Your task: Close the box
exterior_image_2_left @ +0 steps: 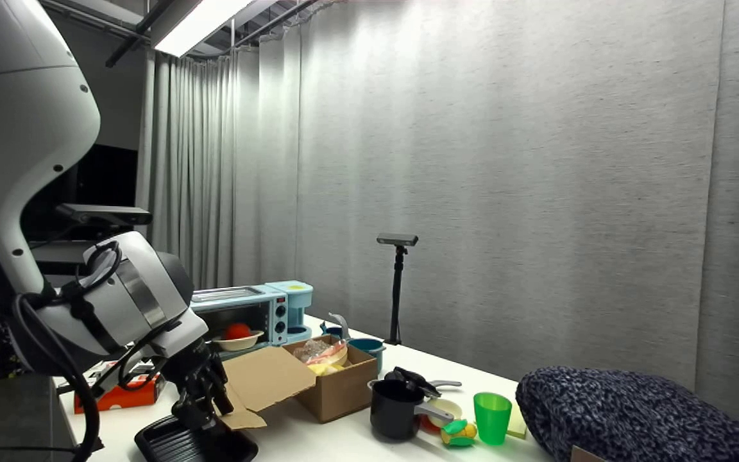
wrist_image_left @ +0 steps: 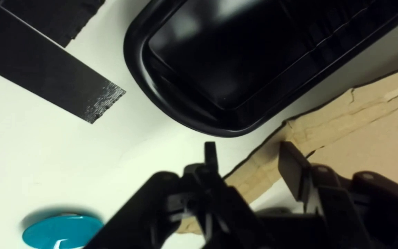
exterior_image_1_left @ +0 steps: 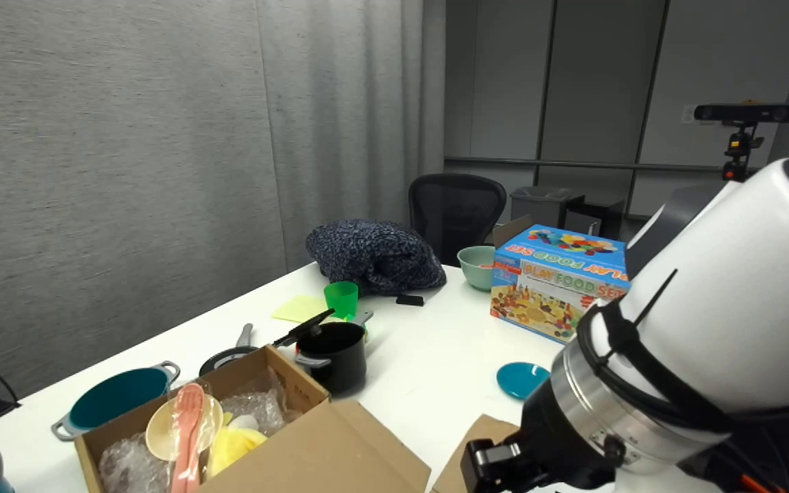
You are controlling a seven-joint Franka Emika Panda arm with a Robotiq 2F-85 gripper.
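The box is a brown cardboard carton (exterior_image_1_left: 307, 376) on the white table, open at the top. It also shows in an exterior view (exterior_image_2_left: 344, 393). Pink utensils, a yellow item and bubble wrap lie inside. A wide flap (exterior_image_2_left: 270, 375) hangs outward from its side toward my gripper; it also shows in the wrist view (wrist_image_left: 378, 138). My gripper (wrist_image_left: 247, 150) is open, low over the table by the flap's outer edge. The flap's edge runs across between the fingers in the wrist view, with the right finger over the cardboard. I cannot tell whether it touches. The flap's underside is hidden.
A black tray (wrist_image_left: 219, 76) lies just beyond the fingertips. A teal plate (exterior_image_1_left: 521, 380) lies nearby. A black pot (exterior_image_2_left: 387, 410) and a teal pot (exterior_image_1_left: 120, 397) stand beside the box. A toaster oven (exterior_image_2_left: 289, 308) and the printed toy box (exterior_image_1_left: 552, 287) stand farther off.
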